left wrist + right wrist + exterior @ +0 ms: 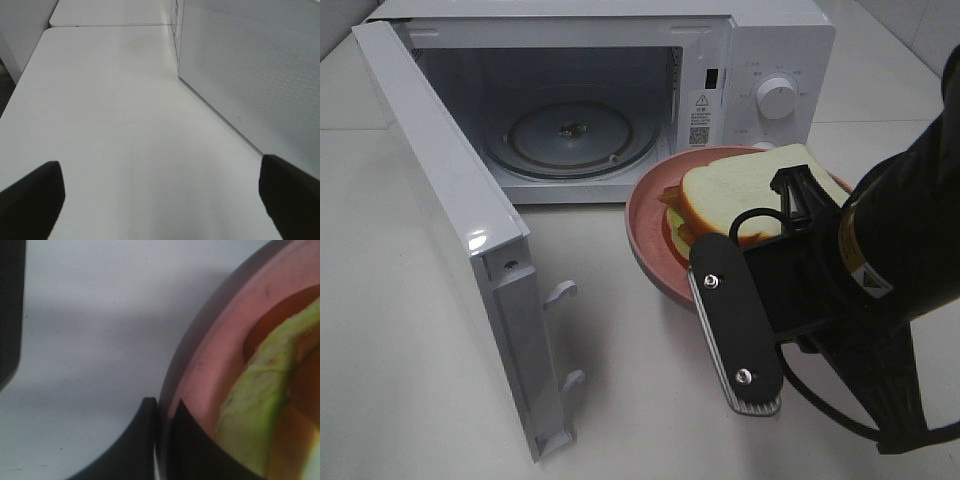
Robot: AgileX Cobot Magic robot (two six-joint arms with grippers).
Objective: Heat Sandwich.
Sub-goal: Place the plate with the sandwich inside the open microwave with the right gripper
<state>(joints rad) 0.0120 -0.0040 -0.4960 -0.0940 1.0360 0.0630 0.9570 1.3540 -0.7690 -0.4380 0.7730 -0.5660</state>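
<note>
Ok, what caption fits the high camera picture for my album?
Right gripper clamps the round pink plate's rim, square white-bread sandwich aboard, before the open white microwave.

I see a white tabletop (400,380) filling part of my view, a seam (345,128) crossing it at far left. A pale tiled surface (920,30) shows far right, and the light is soft and even.

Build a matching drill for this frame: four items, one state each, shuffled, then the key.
Items
1. microwave door
2. sandwich
3. right gripper
4. left gripper

States
A. shut on the rim of the pink plate
B. swung open
C. open, above the table
D. lying on the pink plate

Pairs: 1-B, 2-D, 3-A, 4-C
</note>
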